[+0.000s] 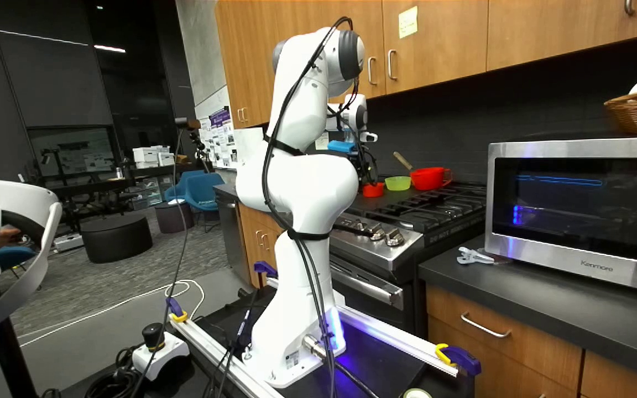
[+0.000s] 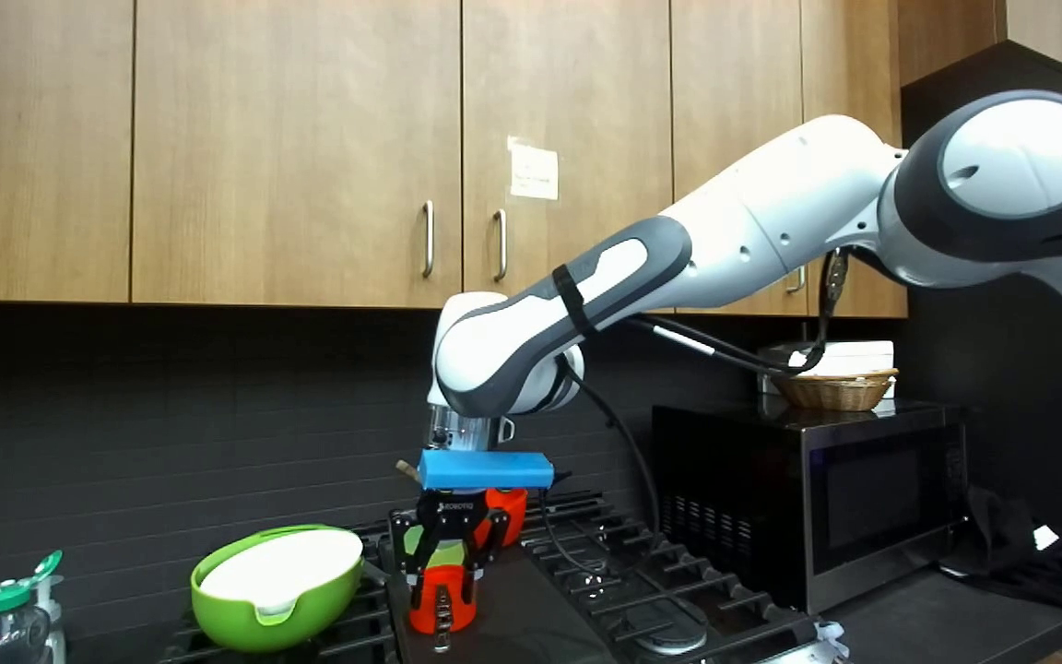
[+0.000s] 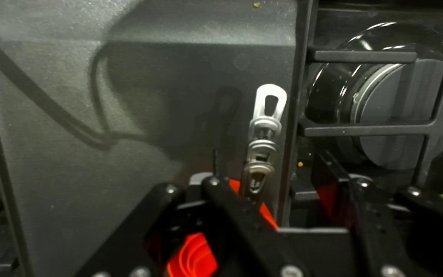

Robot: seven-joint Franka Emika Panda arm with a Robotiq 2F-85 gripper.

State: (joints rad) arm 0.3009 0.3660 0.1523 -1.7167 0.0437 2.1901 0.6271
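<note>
The black two-fingered gripper point(image 2: 442, 590) stands over a round orange-red cup point(image 2: 459, 609), its fingers point(image 3: 246, 227) apart; whether they grip, I cannot tell. Slotted silver metal handles point(image 3: 263, 144) jut out past the fingers; only the wrist view reveals nested orange rings point(image 3: 194, 256) beneath them. A deep red pot point(image 1: 428, 178) near the hand shows in both exterior views.

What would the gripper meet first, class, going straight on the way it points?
Pointing down, the gripper would probably meet the red cup first; whether they already touch is unclear.
</note>
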